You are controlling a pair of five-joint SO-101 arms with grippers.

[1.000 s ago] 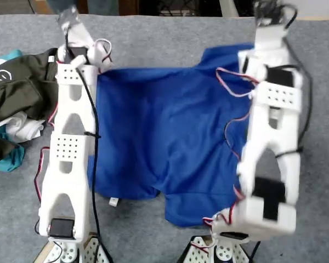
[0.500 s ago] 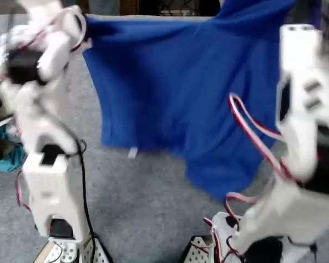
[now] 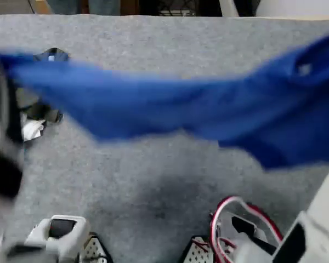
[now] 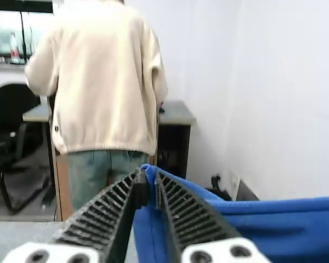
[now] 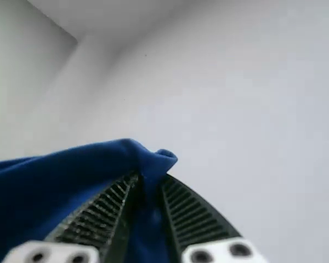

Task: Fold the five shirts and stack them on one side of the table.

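Table (image 3: 153, 38), grey and felt-like, spans the high view, and above it the blue shirt (image 3: 175, 112) hangs in the air as a long band. Its long axis runs from the upper left of the frame to the right edge, with the loose cloth sagging lowest at centre right. A heap of other shirts (image 3: 38, 112) lies on the table at the left, partly behind the blue band.

The left pincer (image 4: 146, 189) is clamped narrow on a bunched edge of the blue shirt, and the cloth falls away from its tips toward the lower right of that frame. The right pincer (image 5: 147, 183) is likewise closed on a folded corner, with the rest of the shirt trailing to the lower left of its frame.

So the shirt is strung between the two pincers, one at each end, the right one higher than the left. Spreading it flat probably needs both ends lowered together, with the span kept taut along that left-to-right axis.
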